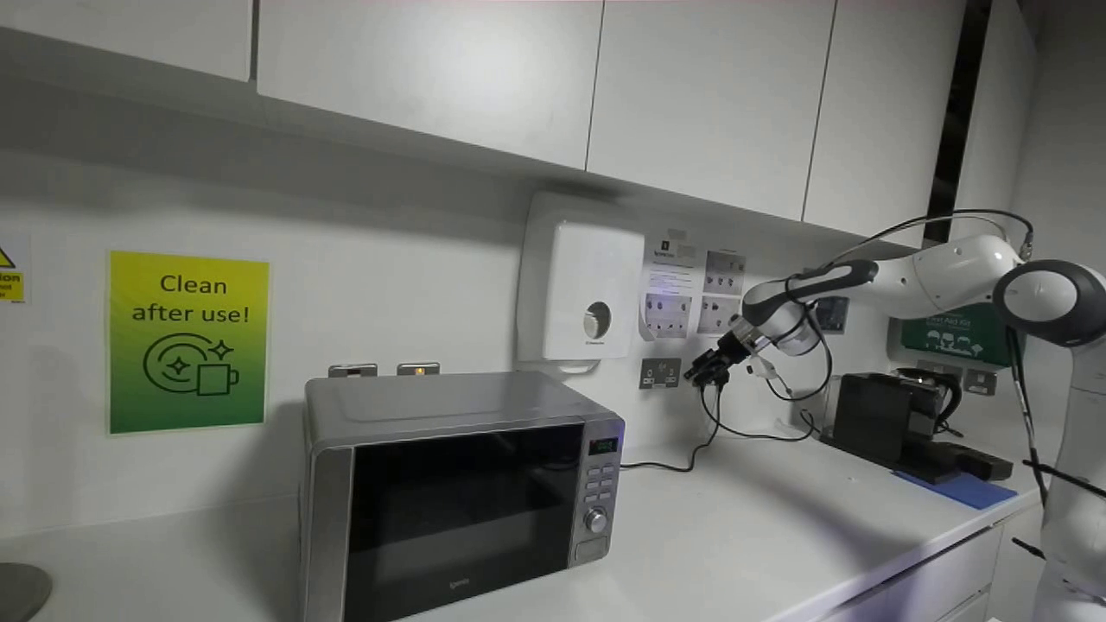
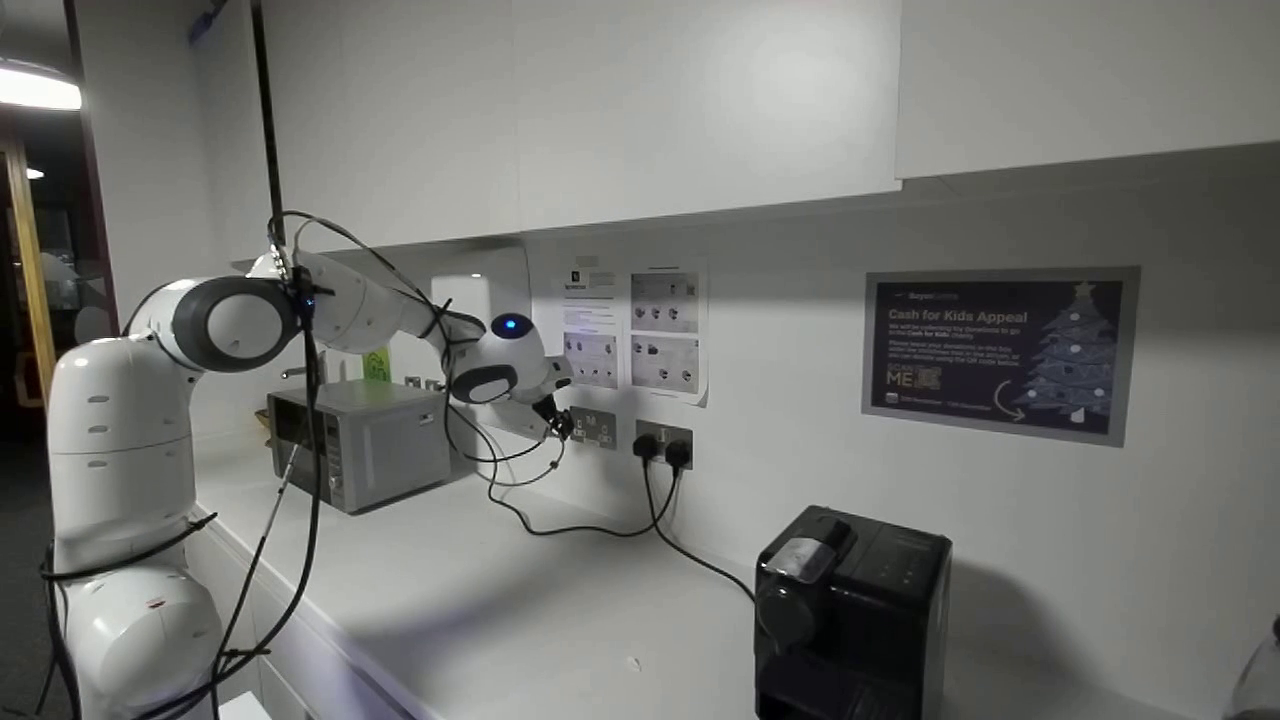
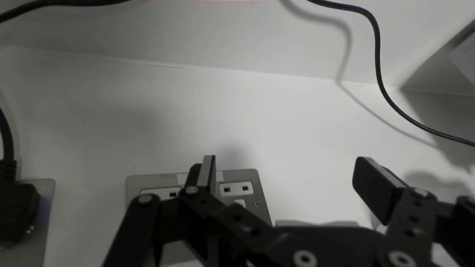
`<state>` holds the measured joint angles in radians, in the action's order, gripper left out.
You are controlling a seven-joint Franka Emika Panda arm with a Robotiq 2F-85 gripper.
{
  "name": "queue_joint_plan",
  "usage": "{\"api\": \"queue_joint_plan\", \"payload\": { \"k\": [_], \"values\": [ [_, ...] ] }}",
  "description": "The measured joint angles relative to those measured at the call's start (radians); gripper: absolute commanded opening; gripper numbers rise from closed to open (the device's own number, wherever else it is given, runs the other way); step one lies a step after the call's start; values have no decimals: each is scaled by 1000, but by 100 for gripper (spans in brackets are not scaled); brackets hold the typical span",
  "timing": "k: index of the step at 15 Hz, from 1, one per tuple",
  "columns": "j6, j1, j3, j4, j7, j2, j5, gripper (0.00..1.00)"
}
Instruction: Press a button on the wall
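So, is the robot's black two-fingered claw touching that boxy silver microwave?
Apart: an exterior view shows smooth white wall between the black claw and the silver microwave.

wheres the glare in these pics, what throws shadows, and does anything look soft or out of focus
In both exterior views, glare on the overhead cabinets; in an exterior view, the microwave casts shadow on the wall; in the wrist view, the curved black cable casts one too, and the nearest parts of the tool look slightly soft.
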<state>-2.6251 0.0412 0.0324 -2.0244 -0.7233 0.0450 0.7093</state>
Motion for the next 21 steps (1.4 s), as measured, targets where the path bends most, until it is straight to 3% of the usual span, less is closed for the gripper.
{"api": "queue_joint_plan", "payload": {
  "k": [7, 10, 17, 19, 21],
  "values": [
    [-111, 0, 16, 1, -279, 27, 164, 100],
    [-132, 0, 23, 3, -358, 38, 221, 67],
    [-135, 0, 29, 9, -411, 50, 307, 13],
    [-136, 0, 30, 13, -417, 51, 335, 1],
    [-141, 0, 31, 26, -426, 53, 372, 0]
  ]
}}
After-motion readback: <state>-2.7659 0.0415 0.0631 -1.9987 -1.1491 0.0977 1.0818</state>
